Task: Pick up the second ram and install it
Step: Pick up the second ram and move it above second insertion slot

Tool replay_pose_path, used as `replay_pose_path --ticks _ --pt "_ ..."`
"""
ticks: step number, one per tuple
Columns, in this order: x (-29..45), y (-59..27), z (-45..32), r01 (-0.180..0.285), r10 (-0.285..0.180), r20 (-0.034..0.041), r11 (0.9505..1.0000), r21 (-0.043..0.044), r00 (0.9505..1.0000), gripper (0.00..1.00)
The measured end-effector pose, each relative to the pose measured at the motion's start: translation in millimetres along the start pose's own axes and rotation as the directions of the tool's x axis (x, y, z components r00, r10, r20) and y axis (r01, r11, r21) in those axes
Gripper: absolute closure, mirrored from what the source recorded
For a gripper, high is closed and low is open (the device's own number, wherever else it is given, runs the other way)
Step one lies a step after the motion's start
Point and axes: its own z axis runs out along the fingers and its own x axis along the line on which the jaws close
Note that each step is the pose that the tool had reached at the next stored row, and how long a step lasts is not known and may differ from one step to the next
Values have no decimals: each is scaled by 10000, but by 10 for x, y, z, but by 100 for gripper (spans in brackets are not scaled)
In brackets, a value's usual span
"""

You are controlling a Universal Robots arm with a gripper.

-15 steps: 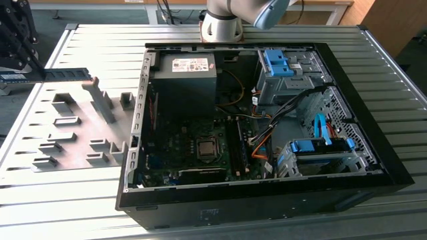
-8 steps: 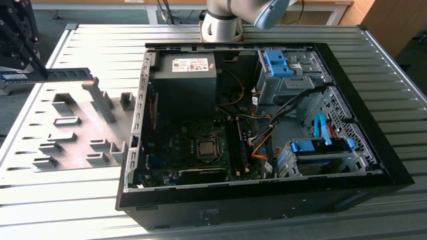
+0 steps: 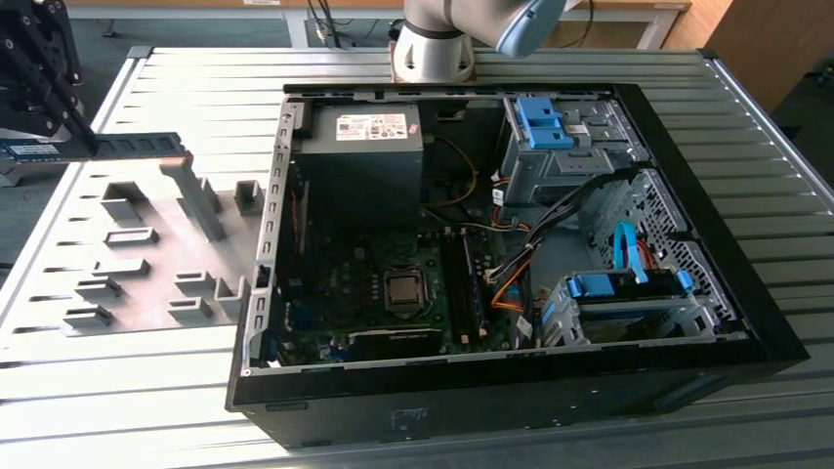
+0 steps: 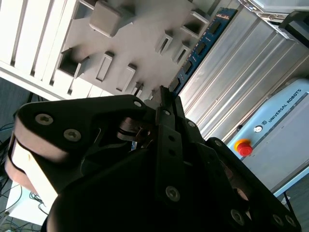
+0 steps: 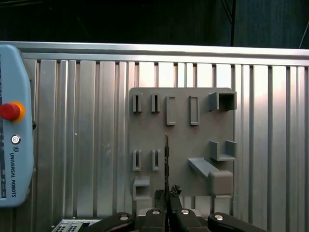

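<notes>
We see the pincer point(image 5: 167, 194) clenched on the second ram point(image 3: 131, 144), held above the grey holder plate point(image 3: 163, 256) at the exterior view's left. On the worktop point(image 3: 117, 391), the open computer case point(image 3: 521, 396) holds a motherboard point(image 3: 371, 293), a power supply point(image 3: 358, 161) and 2 blue-clipped drive bays point(image 3: 561, 147).

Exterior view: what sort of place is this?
Probably a robotics lab assembly bench: an open computer case on a slatted metal table, a grey holder plate, and the gripper holding the second ram.

Ribbed metal table point(image 3: 131, 410) beneath jaws | grey floor point(image 3: 222, 29) beyond table edge | wooden panel point(image 3: 763, 39) far off | uneven light
</notes>
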Motion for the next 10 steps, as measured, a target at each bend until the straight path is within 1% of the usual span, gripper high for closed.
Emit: replay_pose_path --ticks 10 --pt "0 -46 0 0 0 0 10000 1 10000 86"
